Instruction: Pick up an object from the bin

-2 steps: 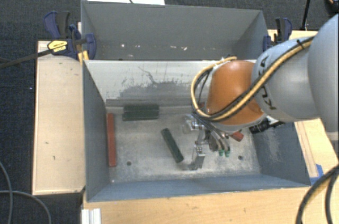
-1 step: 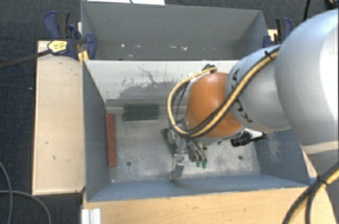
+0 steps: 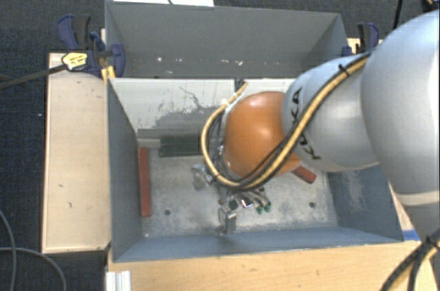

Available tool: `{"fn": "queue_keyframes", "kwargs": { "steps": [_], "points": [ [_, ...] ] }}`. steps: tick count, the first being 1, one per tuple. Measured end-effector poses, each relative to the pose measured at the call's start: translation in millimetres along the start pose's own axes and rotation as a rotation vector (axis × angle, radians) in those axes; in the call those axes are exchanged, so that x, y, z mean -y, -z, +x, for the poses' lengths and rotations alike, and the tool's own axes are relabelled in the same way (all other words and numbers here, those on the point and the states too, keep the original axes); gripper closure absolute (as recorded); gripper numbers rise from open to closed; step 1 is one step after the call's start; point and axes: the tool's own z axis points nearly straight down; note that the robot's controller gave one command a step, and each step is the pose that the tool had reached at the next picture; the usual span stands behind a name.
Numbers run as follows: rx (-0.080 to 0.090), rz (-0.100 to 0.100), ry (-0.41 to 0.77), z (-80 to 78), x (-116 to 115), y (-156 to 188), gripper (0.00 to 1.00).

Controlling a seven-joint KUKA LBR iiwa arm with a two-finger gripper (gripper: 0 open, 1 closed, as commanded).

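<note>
Red stick (image 3: 144, 181) lies front-to-back along the bin (image 3: 124, 166) wall, apart from claw (image 3: 229, 216).

Red stick (image 3: 144, 181) flat along L wall.

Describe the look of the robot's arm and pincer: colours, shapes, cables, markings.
The arm is built of thick, rounded silver-grey links, with black KUKA lettering on one. A smooth orange dome-shaped cover sits at the wrist. Black and pale yellow cables run along the arm and loop around that cover. The pincer below is small, of grey metal, with small green parts.
</note>
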Motion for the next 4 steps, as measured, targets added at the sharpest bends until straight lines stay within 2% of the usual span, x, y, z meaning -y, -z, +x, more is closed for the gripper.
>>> {"fn": "queue_keyframes", "kwargs": {
  "steps": [1,2,3,4],
  "points": [
    [-0.005,0.004,-0.162,7.2,67.8,-15.9,0.00],
    [0.005,0.002,-0.103,30.5,55.3,-14.0,0.00],
    [0.005,0.001,-0.040,-53.2,36.6,-14.8,0.00],
    [-0.003,0.001,-0.048,-49.3,38.3,-15.8,1.00]
  ]
}}
